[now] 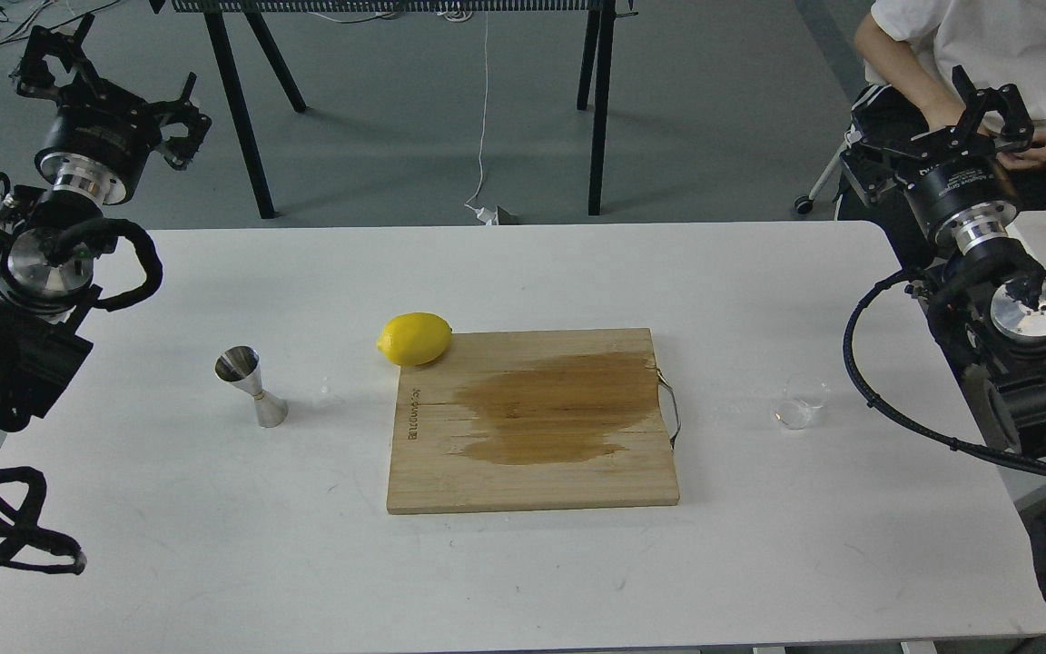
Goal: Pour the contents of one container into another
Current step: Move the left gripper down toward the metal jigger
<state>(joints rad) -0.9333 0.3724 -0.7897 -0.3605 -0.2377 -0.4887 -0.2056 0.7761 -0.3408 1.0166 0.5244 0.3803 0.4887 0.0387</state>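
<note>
White counter (523, 572) fills your view, with grey floor behind it. Your left gripper (110, 77) hangs above the far left corner, fingers spread, grasping nothing. Your right gripper (972, 109) is raised at the far right, also released and empty, near a seated person's hands (1045, 150). Outward from the left, the steel jigger (251, 386) stands upright. A lemon (414, 339) touches the far left corner of the stained wooden cutting board (532, 422). The clear glass cup (801, 401) stands right of the board.
</note>
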